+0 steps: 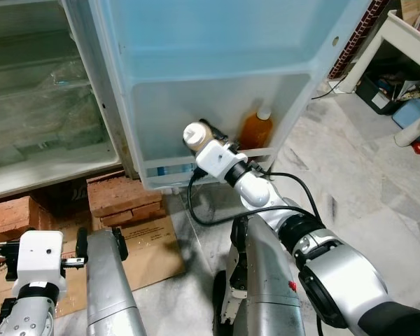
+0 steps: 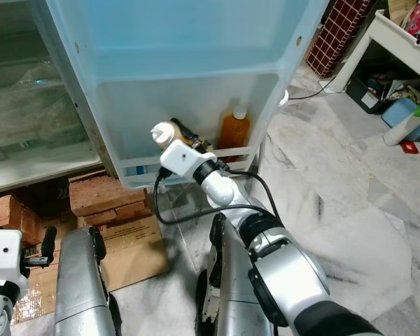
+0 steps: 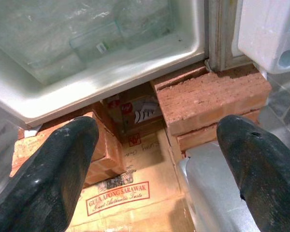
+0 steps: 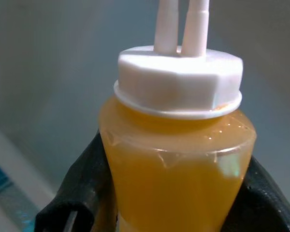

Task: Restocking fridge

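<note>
The squeeze bottle (image 4: pixel 176 164) of yellow-orange sauce, with a white screw cap (image 4: pixel 180 79) and twin white nozzles, sits clamped between the black fingers (image 4: pixel 82 193) of the right gripper (image 1: pixel 208 136), whose jaws are closed on its body just below the cap. That gripper reaches forward into the lowest bin (image 1: pixel 217 164) of the open fridge door (image 1: pixel 217 63), a pale blue-white plastic panel, and holds the bottle upright at the left part of the bin, its cap above the bin's front rail. To the right of it in the same bin stands a taller amber bottle (image 1: pixel 256 131) with a white cap, apart from the held one. A black cable (image 1: pixel 217 217) loops from the right wrist down along the silver forearm. The left gripper (image 3: pixel 154 159) hangs low beside the robot's body, its jaws spread wide with nothing between them, over flattened cardboard (image 3: pixel 121 193) printed with "GULA APONG SARAWAK". The fridge's main compartment (image 1: pixel 42 105) shows clear shelves and a drawer, and its base rests on red bricks (image 1: pixel 122 196), with more bricks (image 3: pixel 212 96) under the door hinge side. The floor (image 1: pixel 364 168) to the right is pale marble tile, with a white table (image 1: pixel 406 35) and coloured boxes beneath it at the far right.
</note>
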Available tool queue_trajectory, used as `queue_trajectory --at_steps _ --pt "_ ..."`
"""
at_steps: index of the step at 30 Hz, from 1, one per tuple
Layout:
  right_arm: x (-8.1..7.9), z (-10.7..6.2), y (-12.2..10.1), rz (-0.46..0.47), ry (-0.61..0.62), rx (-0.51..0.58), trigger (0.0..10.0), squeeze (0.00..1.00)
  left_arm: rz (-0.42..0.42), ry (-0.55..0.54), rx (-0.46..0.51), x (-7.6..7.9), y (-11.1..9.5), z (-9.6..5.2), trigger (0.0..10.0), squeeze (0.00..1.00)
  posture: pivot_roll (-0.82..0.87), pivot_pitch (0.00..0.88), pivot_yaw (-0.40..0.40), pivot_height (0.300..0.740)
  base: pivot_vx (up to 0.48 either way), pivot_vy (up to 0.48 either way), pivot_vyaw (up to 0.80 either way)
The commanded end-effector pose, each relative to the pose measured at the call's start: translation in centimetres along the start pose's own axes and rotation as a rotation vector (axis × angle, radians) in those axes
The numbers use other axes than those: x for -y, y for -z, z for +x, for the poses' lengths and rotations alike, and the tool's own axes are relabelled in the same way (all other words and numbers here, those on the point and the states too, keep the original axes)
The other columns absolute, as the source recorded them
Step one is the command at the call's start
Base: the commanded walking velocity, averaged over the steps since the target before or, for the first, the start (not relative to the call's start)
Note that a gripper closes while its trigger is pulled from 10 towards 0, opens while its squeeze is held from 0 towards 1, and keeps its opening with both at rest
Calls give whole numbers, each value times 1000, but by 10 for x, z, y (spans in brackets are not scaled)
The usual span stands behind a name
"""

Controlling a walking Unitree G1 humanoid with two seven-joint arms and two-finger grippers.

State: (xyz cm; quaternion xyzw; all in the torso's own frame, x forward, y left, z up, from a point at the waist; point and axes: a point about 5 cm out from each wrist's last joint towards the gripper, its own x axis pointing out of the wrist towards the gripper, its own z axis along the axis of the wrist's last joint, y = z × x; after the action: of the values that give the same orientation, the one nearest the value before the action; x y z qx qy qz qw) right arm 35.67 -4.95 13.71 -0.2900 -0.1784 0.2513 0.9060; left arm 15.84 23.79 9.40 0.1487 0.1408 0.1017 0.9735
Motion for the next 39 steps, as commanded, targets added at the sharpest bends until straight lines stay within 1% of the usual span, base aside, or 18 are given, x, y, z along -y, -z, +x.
queue_trajectory --at_steps 1,3,4,6,7,9,12,18,21,23,27,30,32,33,34,35,38,39 --pt "5 -3 11 8 50 -80 10000 0 12 9 11 0 -3 -2 10000 0 245 238 -113 434 0 0 0" --pt "7 0 8 11 64 -70 10000 0 13 8 11 -1 -3 -3 10000 0 249 238 -112 434 0 0 0" --pt "9 4 2 -14 91 -45 10000 0 15 4 8 -2 -3 -5 10000 0 257 240 -113 434 0 0 0" --pt "12 7 -2 -17 110 -36 10000 0 18 3 7 -3 -3 -6 10000 0 261 243 -113 434 0 0 0" --pt "14 10 -4 -34 129 -27 10000 0 21 1 3 -4 -3 -8 10000 0 267 248 -113 434 0 0 0" --pt "15 13 -7 -16 147 -33 10000 0 32 2 -3 -5 -2 -13 10000 0 276 257 -114 434 0 0 0" --pt "15 14 -8 -12 153 -35 10000 0 35 3 -6 -5 -1 -15 10000 0 281 261 -114 434 0 0 0" --pt "17 27 -27 69 199 24 10000 0 53 -1 -30 -10 0 -29 10000 0 316 292 -118 434 0 0 0" --pt "14 29 -29 110 204 21 10000 0 59 -2 -43 -12 1 -36 10000 0 331 312 -122 434 0 0 0" --pt "6 25 -22 121 186 -17 10000 0 63 -3 -52 -14 1 -40 10000 0 337 319 -125 434 0 0 0" --pt "-1 14 -2 169 197 -134 10000 0 65 -5 -64 -16 2 -44 10000 0 336 331 -124 434 0 0 0" --pt "0 7 9 179 215 -199 10000 0 66 -1 -71 -16 2 -44 10000 0 333 334 -123 434 0 0 0" --pt "6 0 23 171 247 -274 10000 0 66 5 -74 -15 3 -43 10000 0 327 328 -121 434 0 0 0" --pt "12 -4 28 181 269 -303 10000 78 66 6 -74 -15 3 -41 10000 0 320 325 -119 434 0 0 0" --pt "12 -4 28 181 269 -303 10000 78 66 6 -74 -15 3 -41 10000 0 320 325 -119 434 0 0 0" --pt "19 -7 33 190 298 -326 10000 1000 67 8 -74 -15 3 -39 10000 0 315 321 -116 434 0 0 0" --pt "27 -9 37 194 330 -350 10000 1000 70 10 -71 -15 3 -36 10000 0 313 310 -114 434 0 0 0" --pt "30 -9 37 181 338 -353 10000 1000 70 10 -69 -15 3 -35 10000 0 312 307 -114 434 0 0 0"
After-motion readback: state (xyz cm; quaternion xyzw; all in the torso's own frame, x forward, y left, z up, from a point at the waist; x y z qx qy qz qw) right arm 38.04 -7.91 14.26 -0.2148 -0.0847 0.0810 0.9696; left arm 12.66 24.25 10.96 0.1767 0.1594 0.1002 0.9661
